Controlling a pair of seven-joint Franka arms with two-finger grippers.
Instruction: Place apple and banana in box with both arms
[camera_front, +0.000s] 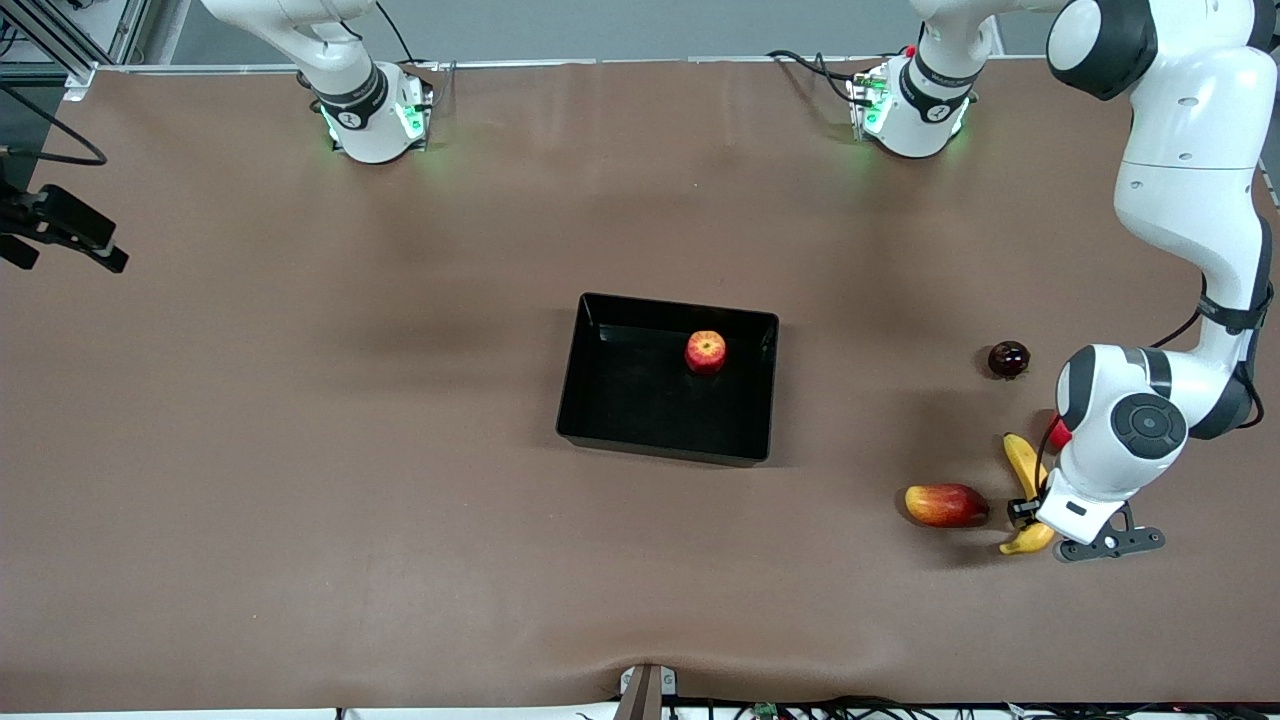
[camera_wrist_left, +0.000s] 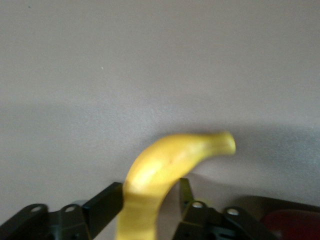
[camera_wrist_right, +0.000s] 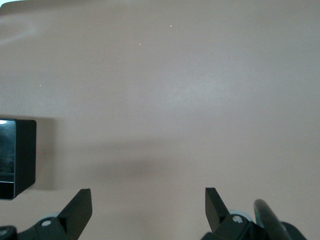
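1. Left gripper (camera_wrist_left: 150, 200): down at the table on the banana (camera_front: 1022, 466), one black finger on each side of the fruit's middle. The jaws are narrowed around it; whether the pads already press it cannot be told.
2. Banana, wrist view (camera_wrist_left: 165, 170): curved, yellow, one tip reaching out past the fingers over bare table.
3. Left arm: reaches from its base along the table's end, elbow high, forearm folded down, wrist turned down over the banana.
4. Red-and-yellow oblong fruit (camera_front: 946, 505): just beside the banana, toward the box; the gap between the two is narrow.
5. Red round fruit (camera_front: 1057, 433): beside the banana, mostly hidden by the wrist.
6. Dark round fruit (camera_front: 1008, 358): near the banana, farther from the front camera.
7. Box (camera_front: 600, 345): black tray, well apart from the banana toward the table's middle, bare brown table on all four sides.
8. Apple (camera_front: 705, 351): inside the box, near its wall farthest from the front camera.
9. Right gripper (camera_wrist_right: 148, 205): fingers spread wide, nothing between them, over bare table, a corner of the box (camera_wrist_right: 25, 157) at the edge of its view. The right arm moves slowly.
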